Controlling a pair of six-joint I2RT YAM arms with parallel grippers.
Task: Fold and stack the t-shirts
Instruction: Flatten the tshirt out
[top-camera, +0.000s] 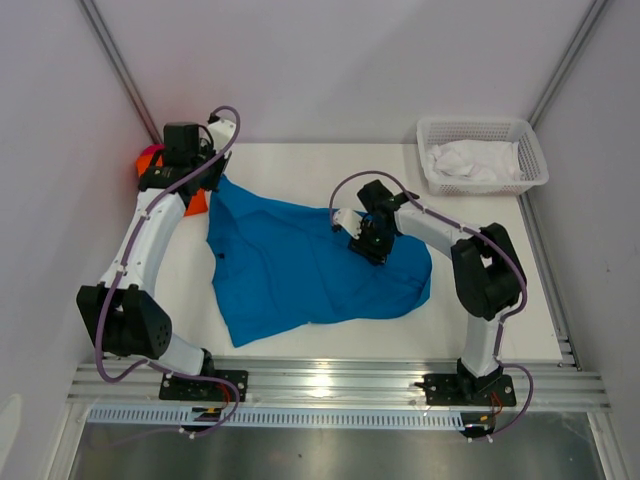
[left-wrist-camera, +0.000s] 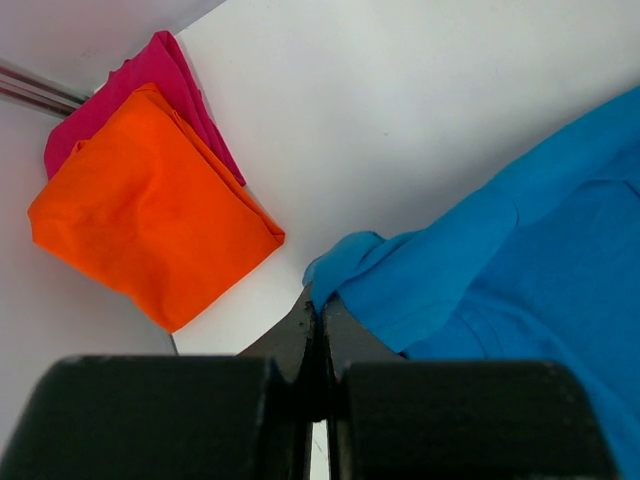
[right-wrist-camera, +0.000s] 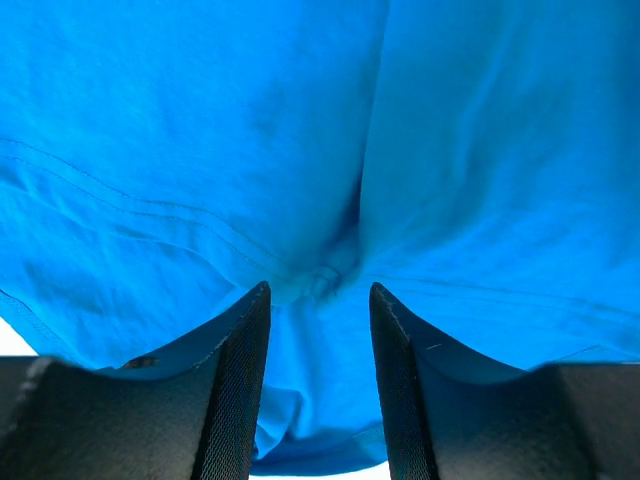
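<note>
The bright blue t-shirt (top-camera: 310, 265) lies spread and rumpled across the middle of the table. My left gripper (left-wrist-camera: 320, 312) is shut on a bunched corner of the blue t-shirt (left-wrist-camera: 480, 260) at its far left end. The orange t-shirt (left-wrist-camera: 150, 210) lies folded on top of the pinkish-red t-shirt (left-wrist-camera: 160, 70) at the far left corner, just beside that gripper. My right gripper (right-wrist-camera: 318, 300) is open, its fingers standing over a puckered fold of the blue t-shirt (right-wrist-camera: 200, 150) near the shirt's right side; in the top view the right gripper (top-camera: 368, 240) is above the cloth.
A white lattice basket (top-camera: 530, 150) holding white cloth (top-camera: 470, 162) stands at the far right corner. The left arm (top-camera: 150, 235) runs along the table's left edge. Bare table (top-camera: 300, 160) lies behind the shirt. A metal rail (top-camera: 330, 380) borders the near edge.
</note>
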